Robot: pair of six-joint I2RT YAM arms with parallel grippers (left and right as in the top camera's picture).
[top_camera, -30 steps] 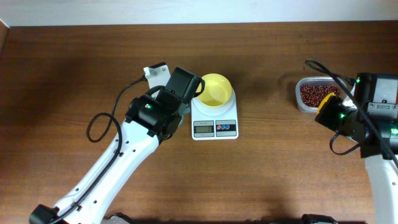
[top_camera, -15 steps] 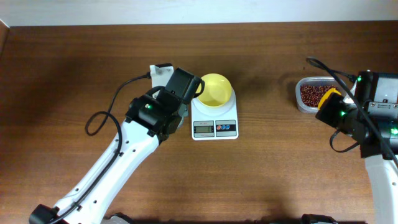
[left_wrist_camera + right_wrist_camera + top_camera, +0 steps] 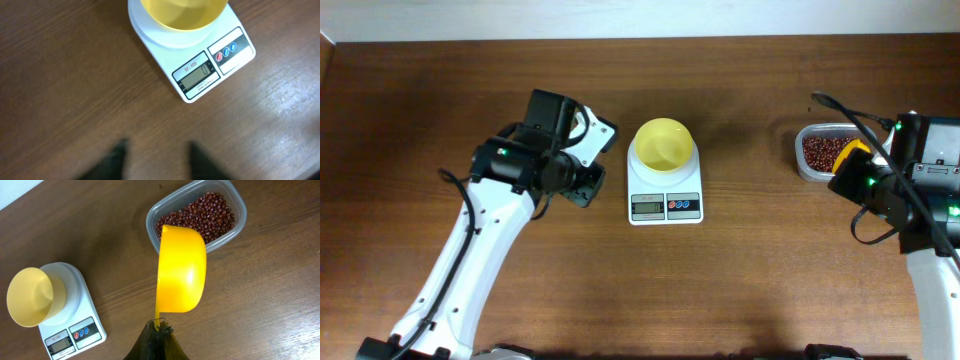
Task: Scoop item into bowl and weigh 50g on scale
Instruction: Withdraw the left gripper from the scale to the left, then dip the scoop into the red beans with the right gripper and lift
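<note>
The pale yellow bowl (image 3: 665, 144) sits empty on the white scale (image 3: 665, 198); both also show in the left wrist view, bowl (image 3: 181, 12) and scale (image 3: 202, 75), and in the right wrist view, bowl (image 3: 31, 296) and scale (image 3: 75, 330). The red-brown beans (image 3: 823, 151) lie in a clear tub (image 3: 197, 215) at the right. My right gripper (image 3: 157, 330) is shut on the handle of a yellow scoop (image 3: 181, 270), held just short of the tub. My left gripper (image 3: 156, 150) is open and empty over bare table, left of the scale.
The left arm (image 3: 535, 160) stands left of the scale. The right arm (image 3: 900, 195) is at the right edge by the tub (image 3: 825, 150). The wooden table (image 3: 740, 280) runs to a pale wall at the back.
My left gripper has turned and begun to open. My right gripper has held the scoop still near the tub.
</note>
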